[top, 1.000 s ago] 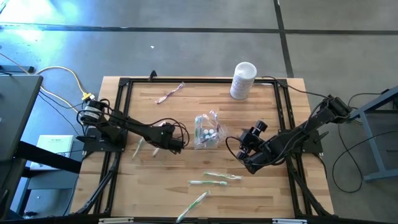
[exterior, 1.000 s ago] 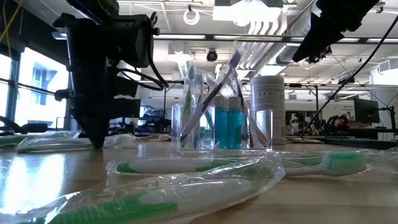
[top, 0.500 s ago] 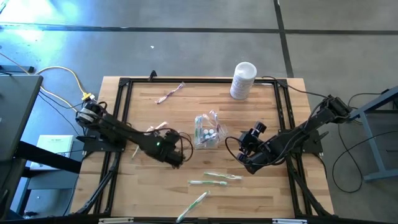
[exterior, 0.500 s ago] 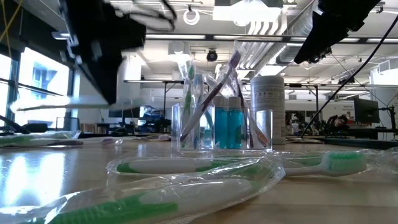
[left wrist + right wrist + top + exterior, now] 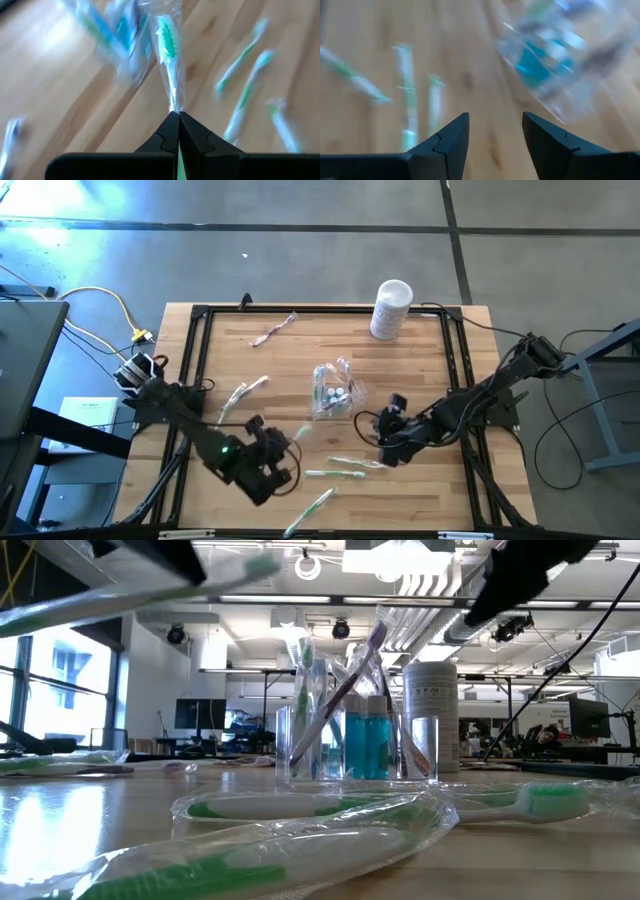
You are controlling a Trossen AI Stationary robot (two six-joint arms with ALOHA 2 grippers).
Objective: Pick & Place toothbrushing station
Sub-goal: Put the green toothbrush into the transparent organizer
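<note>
A clear plastic cup [image 5: 333,392] with toothbrushes and teal tubes stands mid-table; it also shows in the low view [image 5: 350,730]. My left gripper [image 5: 290,448] is near the table's front, left of the cup, shut on a wrapped green toothbrush [image 5: 167,40], which shows high at the left of the low view [image 5: 130,590]. My right gripper [image 5: 385,442] is open and empty just right of the loose green toothbrushes [image 5: 345,468], in front of the cup; its fingers [image 5: 451,137] stand above the bare wood. My left gripper pinches the wrapped toothbrush between its two shut fingers, on the handle part of the wrapper [image 5: 173,102]. The green bristle head [image 5: 166,37] sticks out ahead of the fingertips, along the fingers. The toothbrush is lifted clear of the table and tilted.
A white canister [image 5: 391,308] stands near the table's back edge, a little right of centre. A pink toothbrush [image 5: 272,330] lies at the far left, two wrapped ones [image 5: 240,392] left of the cup, another [image 5: 315,505] near the front edge. A black frame [image 5: 200,315] borders the table.
My left gripper has swung from beside the cup toward the table's near edge and risen, lifting the wrapped green toothbrush clear of the table. My right gripper has gone a little toward the table's left, nearer the loose toothbrushes.
</note>
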